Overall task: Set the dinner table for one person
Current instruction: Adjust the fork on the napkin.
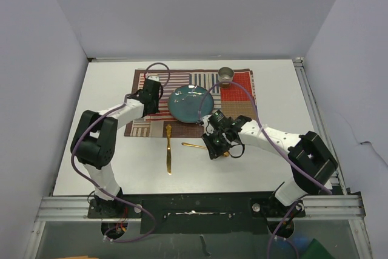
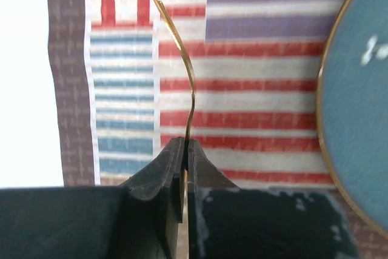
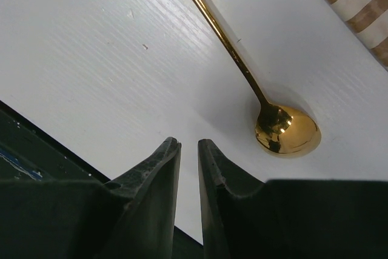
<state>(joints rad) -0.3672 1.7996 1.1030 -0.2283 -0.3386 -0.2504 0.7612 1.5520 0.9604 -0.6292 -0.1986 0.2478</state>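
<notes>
Left pincer [image 2: 185, 145] clamped on thin gold utensil [image 2: 190, 77], edge-on, over placemat [image 2: 242, 89], plate [image 2: 357, 107] just right of it. Right pincer [image 3: 189, 150] narrow, empty, above bench [image 3: 91, 59], spoon [image 3: 288, 133] ahead-right. Risk: slim grip pivoting, utensil landing crooked or clinking plate on release.

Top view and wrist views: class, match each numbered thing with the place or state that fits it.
1 plate
2 cup
3 spoon
4 left hand

A on the bare table, beside the mat
B far right part of the mat
C middle of the mat
D shut on a thin gold utensil

Pairs: 1-C, 2-B, 3-A, 4-D
</notes>
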